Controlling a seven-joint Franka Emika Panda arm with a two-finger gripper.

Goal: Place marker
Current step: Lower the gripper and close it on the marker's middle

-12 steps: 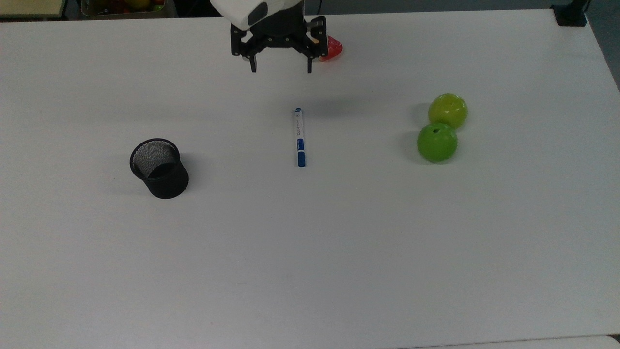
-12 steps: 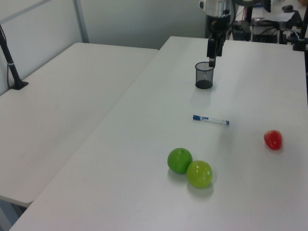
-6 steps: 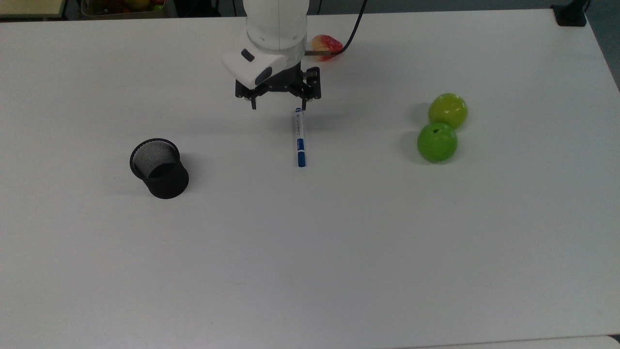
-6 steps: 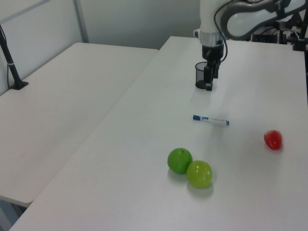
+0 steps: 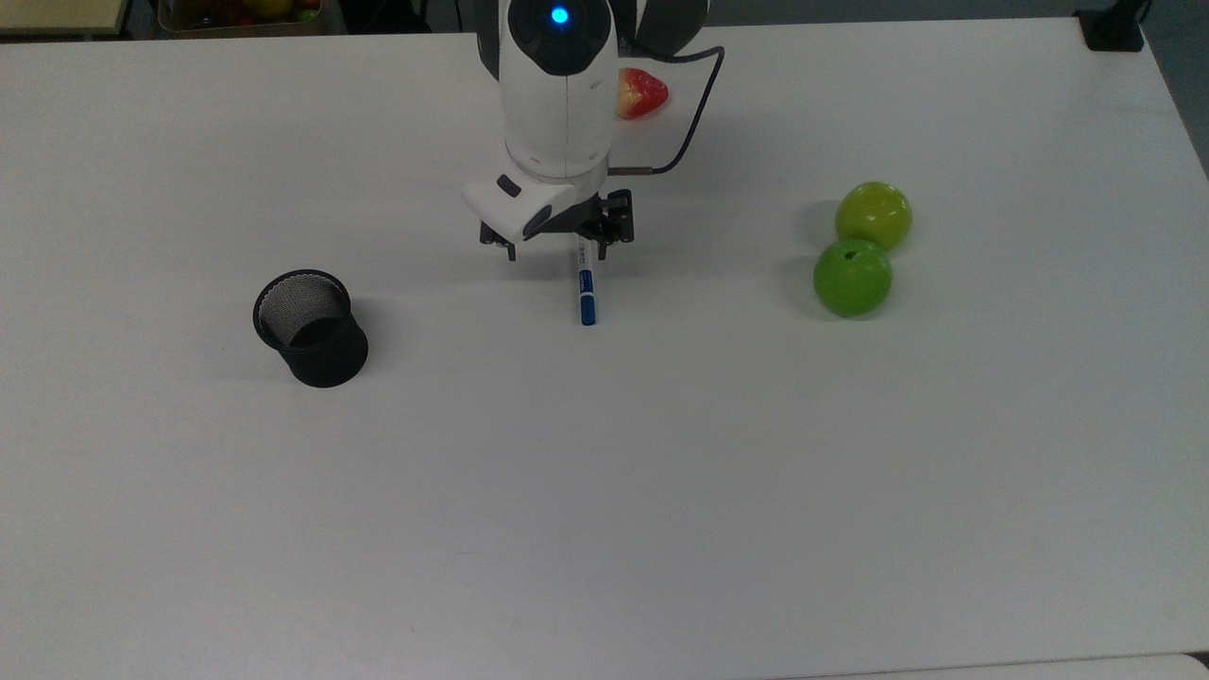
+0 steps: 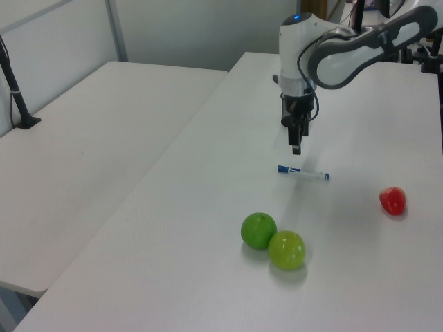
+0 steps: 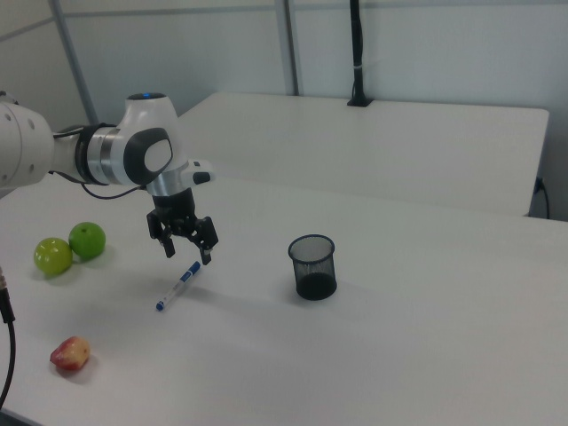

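Cup [image 5: 312, 328]: stands upright with its mouth open, well to the top view's left of the marker; by my reading it is the likely place for the marker, so it wants to stay standing.
Marker [image 5: 587, 289]: lies flat on the table [image 5: 604, 491], free of any grip, pointing up and down in the top view with its blue cap toward the near edge.
Apples [image 5: 853, 277]: two green ones touching, well to the top view's right, out of the way.
Gripper [image 5: 558, 251]: fingers apart, hanging just above the marker's far end; in the top view one finger sits close by the barrel and the other further left, so it looks off-centre. I judge this a reach before the grasp.
Red fruit [image 5: 640, 93]: behind the arm, near the far edge.
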